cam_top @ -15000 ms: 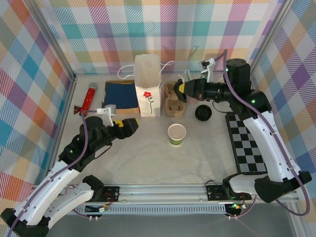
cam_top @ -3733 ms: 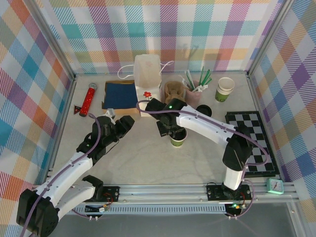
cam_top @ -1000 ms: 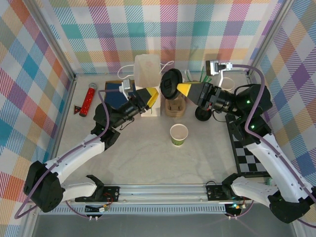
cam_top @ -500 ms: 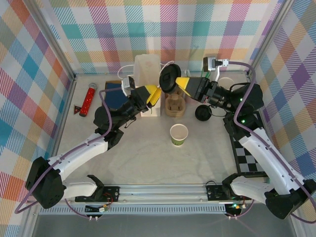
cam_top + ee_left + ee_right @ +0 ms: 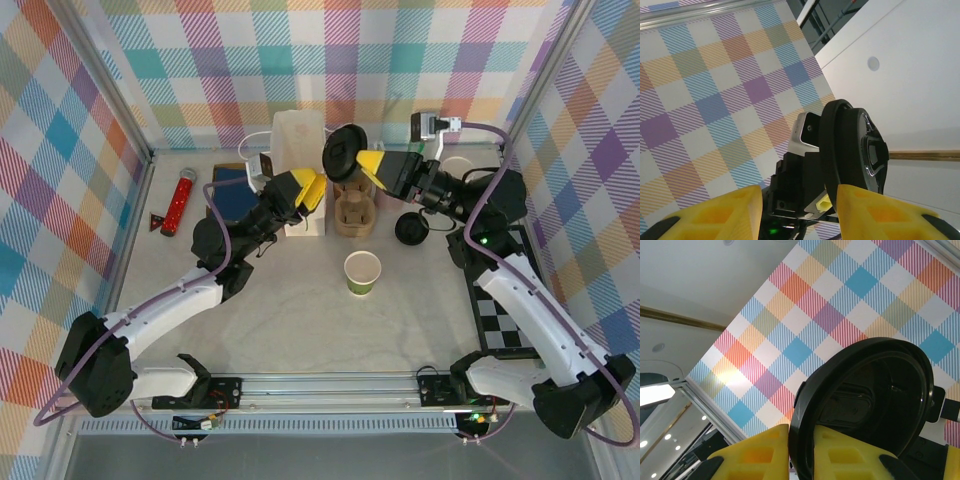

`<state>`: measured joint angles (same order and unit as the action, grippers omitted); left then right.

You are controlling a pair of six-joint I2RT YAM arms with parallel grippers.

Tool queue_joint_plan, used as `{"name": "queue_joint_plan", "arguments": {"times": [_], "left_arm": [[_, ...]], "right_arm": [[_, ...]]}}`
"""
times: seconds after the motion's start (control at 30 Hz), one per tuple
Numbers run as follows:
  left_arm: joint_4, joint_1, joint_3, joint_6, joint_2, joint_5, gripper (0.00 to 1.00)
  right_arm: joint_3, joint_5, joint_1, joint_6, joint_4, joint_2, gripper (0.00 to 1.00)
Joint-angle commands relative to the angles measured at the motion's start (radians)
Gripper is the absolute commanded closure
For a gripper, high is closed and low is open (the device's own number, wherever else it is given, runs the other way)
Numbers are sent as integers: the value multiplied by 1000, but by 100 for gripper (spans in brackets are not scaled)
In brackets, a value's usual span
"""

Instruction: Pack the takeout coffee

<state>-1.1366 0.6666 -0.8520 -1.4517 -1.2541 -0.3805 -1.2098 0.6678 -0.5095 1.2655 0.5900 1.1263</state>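
Note:
The takeout coffee cup [image 5: 360, 272], green with a cream upper band, stands open-topped mid-table, apart from both grippers. My right gripper [image 5: 360, 160] [image 5: 802, 440] hangs in the air over the brown carrier, shut on the rim of a round black lid [image 5: 343, 155] [image 5: 865, 390] held on edge. Just left of that lid is my left gripper [image 5: 310, 186] [image 5: 799, 200], open and pointing at it. In the left wrist view the lid [image 5: 850, 150] stands beyond the right yellow finger [image 5: 880, 210], with nothing between the fingers.
A white paper bag with a red flower [image 5: 298, 165] stands at the back, next to the brown pulp carrier [image 5: 355, 212]. A second black lid [image 5: 411, 229] lies right of it. A checkerboard mat [image 5: 510, 300], a blue pad [image 5: 232, 195] and a red tool [image 5: 182, 198] flank the table.
The right gripper has carried the lid slightly toward the back wall. The left gripper has followed up and right, closer to the lid, its fingers narrowing by about half.

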Motion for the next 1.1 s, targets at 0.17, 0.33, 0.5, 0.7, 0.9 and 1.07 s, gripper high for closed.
{"name": "queue_joint_plan", "arguments": {"times": [0.17,0.33,0.5,0.7,0.9,1.07], "left_arm": [[-89,17,-16,-36,-12,11,57],[-100,19,-16,-44,-19,14,58],[-116,22,-19,-53,-28,11,59],[-117,22,-22,-53,-32,10,61],[-129,24,-24,-62,-42,14,65],[-141,24,-26,-68,-54,15,72]], "right_arm": [[33,9,10,41,121,19,84],[41,7,12,63,155,32,84],[54,6,11,82,182,40,84],[79,0,11,98,211,44,84],[88,1,11,110,231,49,84],[113,-7,11,111,235,42,84]]}}
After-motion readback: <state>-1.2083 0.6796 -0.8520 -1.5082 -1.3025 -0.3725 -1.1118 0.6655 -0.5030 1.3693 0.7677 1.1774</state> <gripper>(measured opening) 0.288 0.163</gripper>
